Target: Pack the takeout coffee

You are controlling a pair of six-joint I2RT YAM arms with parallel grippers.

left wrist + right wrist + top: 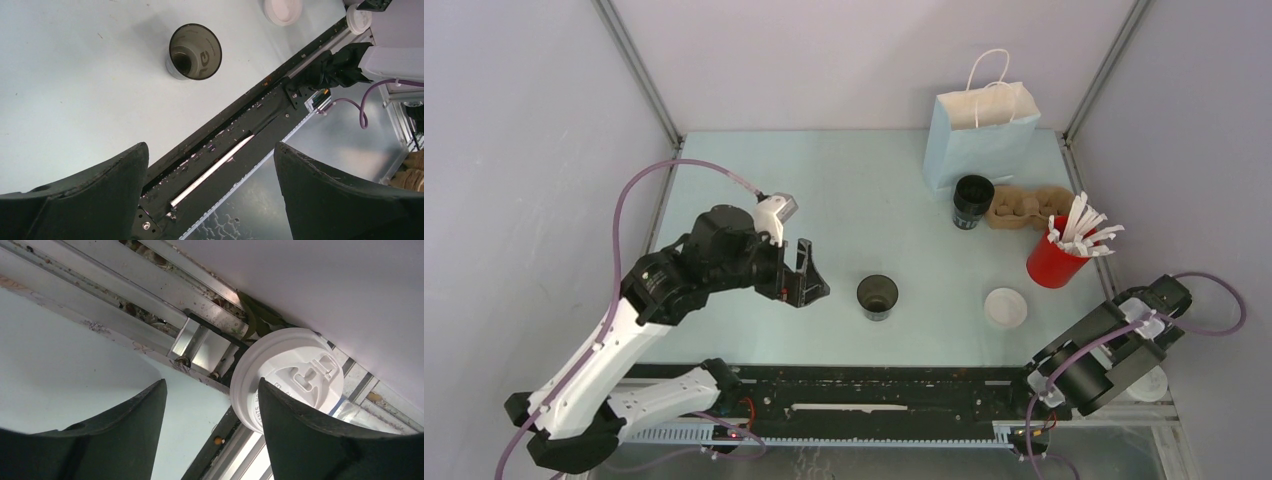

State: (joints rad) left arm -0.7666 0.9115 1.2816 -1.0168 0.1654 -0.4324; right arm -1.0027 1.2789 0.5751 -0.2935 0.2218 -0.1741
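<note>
A dark empty cup (877, 297) stands upright mid-table, and my left gripper (804, 275) hovers open just left of it. In the left wrist view that cup (195, 51) lies ahead of the open, empty gripper (211, 147). A white lid (1005, 307) rests on the table right of the cup. A second white lid (287, 375) lies on the frame rail at the near right edge. My right gripper (211, 382) is over it, jaws apart, one finger (300, 430) covering part of the lid and nothing between the fingers. A blue paper bag (981, 140) stands at the back.
Another dark cup (972, 200) stands beside a cardboard cup carrier (1024, 208) in front of the bag. A red cup of white sticks (1059, 255) is at the right. The black rail (874, 395) runs along the near edge. My right arm (1114, 350) is folded low at the near right corner.
</note>
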